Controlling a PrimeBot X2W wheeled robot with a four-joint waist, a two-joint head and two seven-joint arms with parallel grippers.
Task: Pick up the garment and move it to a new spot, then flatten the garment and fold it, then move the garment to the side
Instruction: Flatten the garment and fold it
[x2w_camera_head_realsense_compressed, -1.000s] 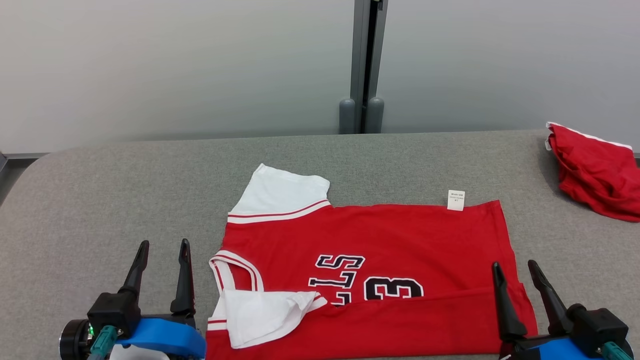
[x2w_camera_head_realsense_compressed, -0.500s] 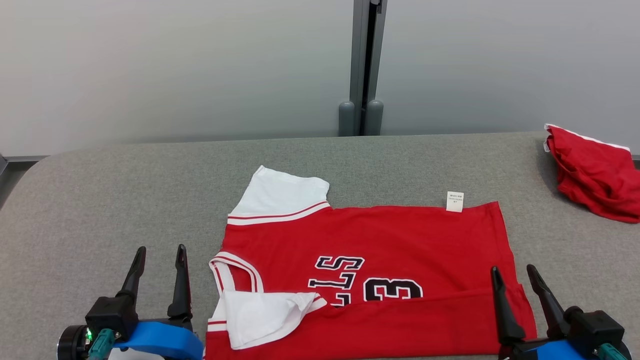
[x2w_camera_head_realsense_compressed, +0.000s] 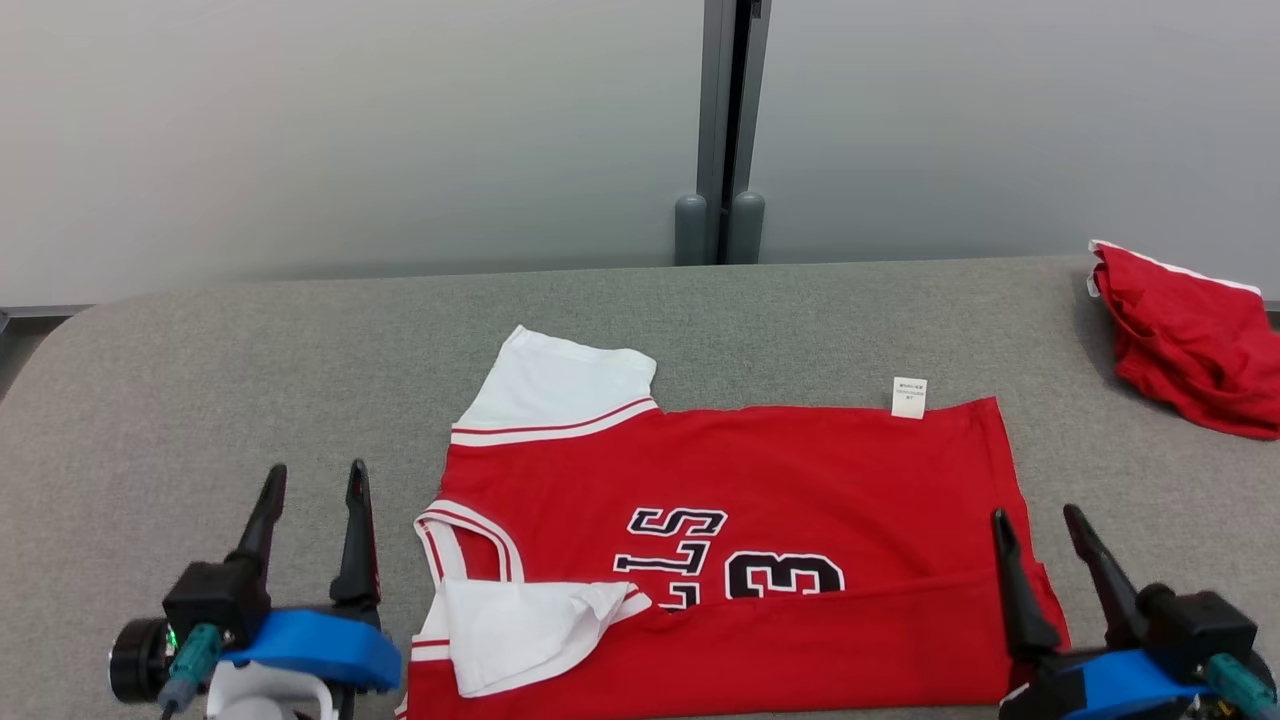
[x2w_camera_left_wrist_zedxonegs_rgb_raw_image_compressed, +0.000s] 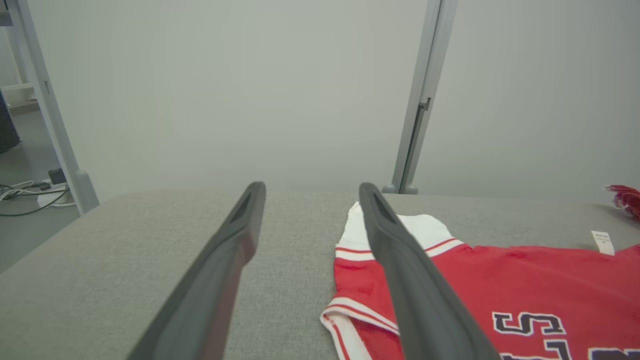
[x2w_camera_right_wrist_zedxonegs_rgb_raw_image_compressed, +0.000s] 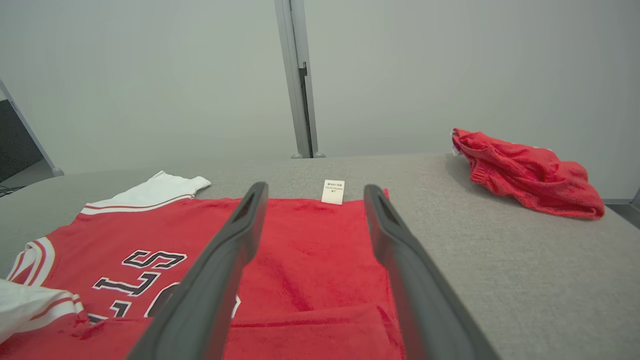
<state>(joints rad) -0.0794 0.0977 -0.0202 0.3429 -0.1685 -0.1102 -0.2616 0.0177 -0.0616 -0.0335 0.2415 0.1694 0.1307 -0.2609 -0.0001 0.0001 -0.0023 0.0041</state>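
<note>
Lower middle of frame: red jersey flat on bench. Left fingers, right fingers spread, holding nothing. You pinch both far corners together, lift low, fold evenly.

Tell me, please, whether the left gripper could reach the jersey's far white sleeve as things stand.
Probably yes. The left gripper stands open beside the jersey, and only grey table lies between it and the sleeve.
</note>
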